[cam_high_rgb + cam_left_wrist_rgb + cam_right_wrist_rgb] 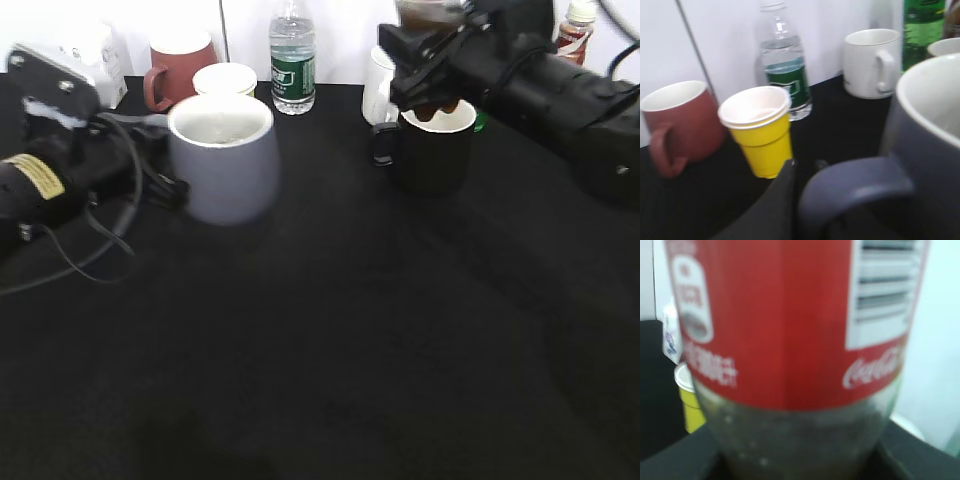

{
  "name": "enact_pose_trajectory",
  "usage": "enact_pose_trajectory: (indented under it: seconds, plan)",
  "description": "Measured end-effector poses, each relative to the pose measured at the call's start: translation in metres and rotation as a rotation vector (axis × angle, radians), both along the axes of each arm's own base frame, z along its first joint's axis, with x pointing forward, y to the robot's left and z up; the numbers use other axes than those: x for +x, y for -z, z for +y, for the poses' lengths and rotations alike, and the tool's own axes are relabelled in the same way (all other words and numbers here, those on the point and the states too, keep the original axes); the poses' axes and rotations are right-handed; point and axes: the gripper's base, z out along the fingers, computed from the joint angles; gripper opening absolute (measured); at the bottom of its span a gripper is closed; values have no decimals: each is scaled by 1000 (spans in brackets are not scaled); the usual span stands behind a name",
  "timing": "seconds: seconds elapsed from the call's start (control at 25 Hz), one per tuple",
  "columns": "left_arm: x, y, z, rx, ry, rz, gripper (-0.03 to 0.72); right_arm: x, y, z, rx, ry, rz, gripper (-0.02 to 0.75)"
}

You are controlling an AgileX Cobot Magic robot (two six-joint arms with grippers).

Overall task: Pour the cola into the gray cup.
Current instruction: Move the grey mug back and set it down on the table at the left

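Observation:
The gray cup [222,160] has a white inside and stands out at the left centre, blurred. My left gripper [165,185] is shut on its loop handle [855,185]; one dark finger [782,200] lies against the handle in the left wrist view. The cola bottle [436,108] is in my right gripper [425,70] at the back right, its dark lower end just over the black mug [435,155]. The red label with white writing [785,325] fills the right wrist view, so that gripper's jaws are mostly hidden. The two grippers are well apart.
Along the back wall stand a dark red mug [180,65], a yellow paper cup [225,78], a green-labelled water bottle [292,60], a white mug [378,85], a green soda bottle [922,30] and a small brown bottle [575,30]. The table has a black cloth [330,340].

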Motion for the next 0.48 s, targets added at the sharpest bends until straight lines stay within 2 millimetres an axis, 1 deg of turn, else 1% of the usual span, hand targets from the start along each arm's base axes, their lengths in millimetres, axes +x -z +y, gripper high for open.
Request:
enact_pose_trajectory:
  seconds: [0.12,0.24,0.32,0.4,0.48]
  plan:
    - [10,0,25,-10,-100,3,62,-20,8,-20,97,115,57,384]
    - [19,0,60,1,-212,-3,62,-41,14,-40,128,218,96,384]
    - [23,-1,87,-4,-299,-14,62,-50,15,-54,137,280,110,384]
    - [26,-3,108,-24,-365,-67,61,-53,16,-69,141,332,114,384]
    - [36,12,122,-34,-410,-61,61,-51,15,-78,148,365,106,384]
